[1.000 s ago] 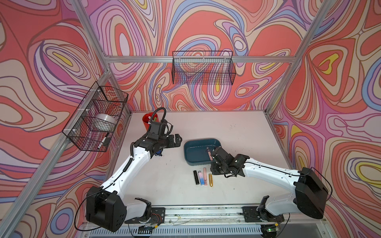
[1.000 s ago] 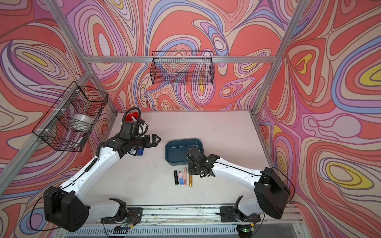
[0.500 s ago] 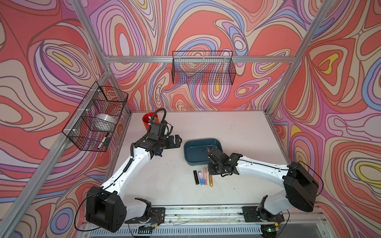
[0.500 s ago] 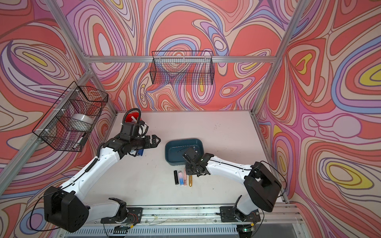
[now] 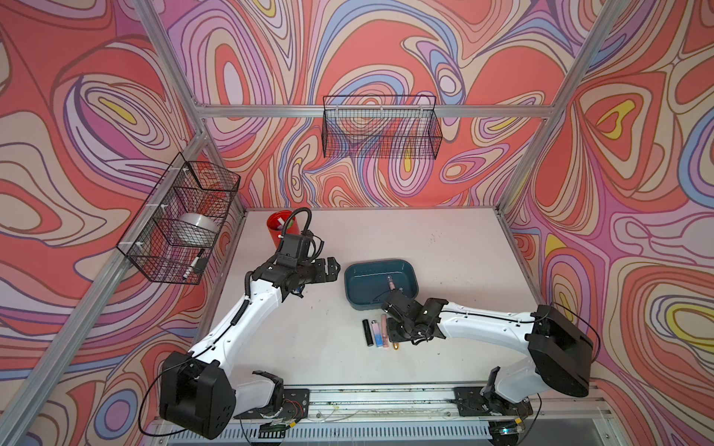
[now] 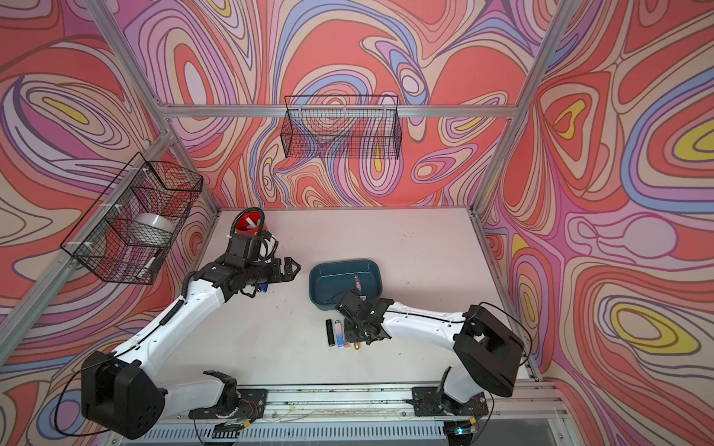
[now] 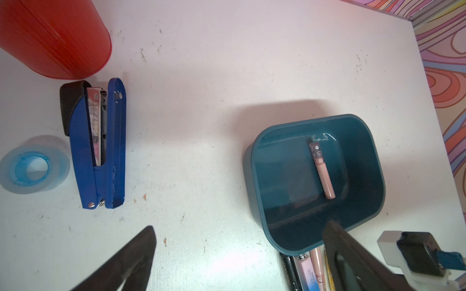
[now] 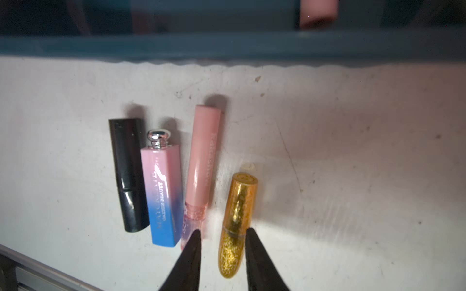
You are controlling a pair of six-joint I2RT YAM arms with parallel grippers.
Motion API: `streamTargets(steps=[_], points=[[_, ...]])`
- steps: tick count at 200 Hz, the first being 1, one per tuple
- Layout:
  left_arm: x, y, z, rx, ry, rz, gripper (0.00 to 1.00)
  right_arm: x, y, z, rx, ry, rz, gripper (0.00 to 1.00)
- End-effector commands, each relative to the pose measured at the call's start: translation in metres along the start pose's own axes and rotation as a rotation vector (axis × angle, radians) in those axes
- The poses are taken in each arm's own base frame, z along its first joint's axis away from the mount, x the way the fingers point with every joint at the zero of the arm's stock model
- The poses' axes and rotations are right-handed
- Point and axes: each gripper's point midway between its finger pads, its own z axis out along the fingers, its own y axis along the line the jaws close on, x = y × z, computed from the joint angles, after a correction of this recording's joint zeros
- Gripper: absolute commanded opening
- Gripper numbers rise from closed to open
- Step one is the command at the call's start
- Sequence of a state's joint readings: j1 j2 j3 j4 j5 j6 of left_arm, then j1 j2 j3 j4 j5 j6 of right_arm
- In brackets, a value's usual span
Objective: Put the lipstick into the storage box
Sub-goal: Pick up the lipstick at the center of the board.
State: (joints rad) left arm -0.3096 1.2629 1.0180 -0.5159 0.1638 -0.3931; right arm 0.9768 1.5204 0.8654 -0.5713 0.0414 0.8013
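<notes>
step: grabbing gold lipstick (image 8: 239, 201) | right gripper (image 8: 223, 238): ajar, straddling it, not pinching yet | tip: centre up, dodge pink tube (image 8: 204, 161), squeeze gently, clear storage box (image 5: 363, 282) rim

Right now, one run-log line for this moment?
phase: pre-grasp | right gripper: open, astride gold lipstick on table | left gripper: open, empty | storage box: holds one pink tube
</notes>
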Motion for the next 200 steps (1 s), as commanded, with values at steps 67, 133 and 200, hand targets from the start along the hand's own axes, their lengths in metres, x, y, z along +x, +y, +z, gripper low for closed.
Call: streamTargets(steps=[67, 133, 200], points=[[-0.002, -0.003, -0.006, 0.009, -0.019, -0.008, 1.00, 0.002, -0.010, 0.012, 0.063, -0.002, -0.008, 0.32], [-0.007, -0.005, -0.008, 0.012, -0.023, -0.012, 1.00, 0.005, -0.013, 0.022, 0.080, 0.003, -0.028, 0.31], [-0.009, -0.006, -0.006, 0.012, -0.019, -0.012, 1.00, 0.007, -0.011, 0.030, 0.075, 0.025, -0.042, 0.26]])
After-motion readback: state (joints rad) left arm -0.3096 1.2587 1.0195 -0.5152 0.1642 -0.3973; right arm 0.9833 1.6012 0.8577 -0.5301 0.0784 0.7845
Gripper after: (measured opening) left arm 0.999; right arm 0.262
